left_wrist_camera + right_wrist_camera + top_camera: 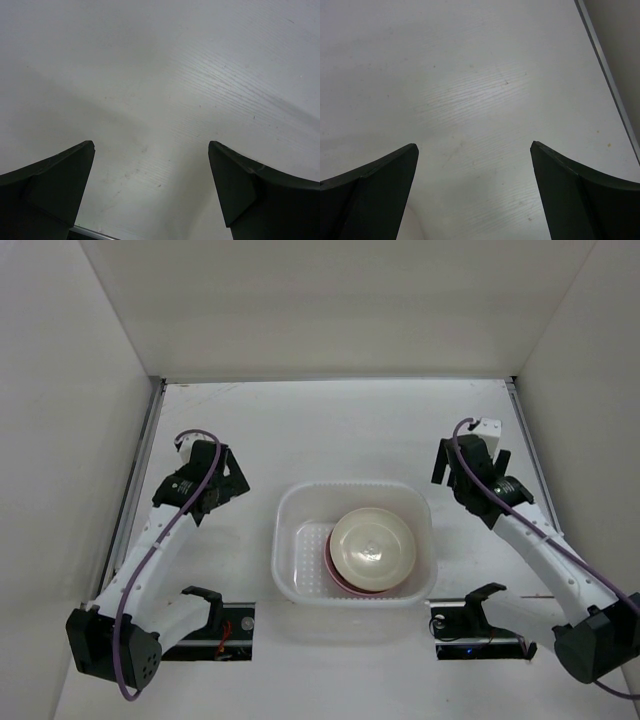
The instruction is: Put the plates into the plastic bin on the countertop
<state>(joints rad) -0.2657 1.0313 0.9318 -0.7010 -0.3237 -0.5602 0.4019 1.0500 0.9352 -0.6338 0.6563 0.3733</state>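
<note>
The plates (372, 550) lie stacked inside the plastic bin (283, 508), a cream one on top with a pink rim showing beneath it. They fill the bin's right part and leave its dotted bottom bare on the left. The bin stands on the countertop (330, 430), midway between the left and right edges and well away from the near edge. The left gripper (222, 480) hangs beside the bin toward the left edge, and its wrist view (150, 145) shows jaws wide apart over bare surface. The right gripper (468, 468) mirrors it toward the right edge, jaws likewise spread and empty (475, 145), near a metal strip (607, 65).
</note>
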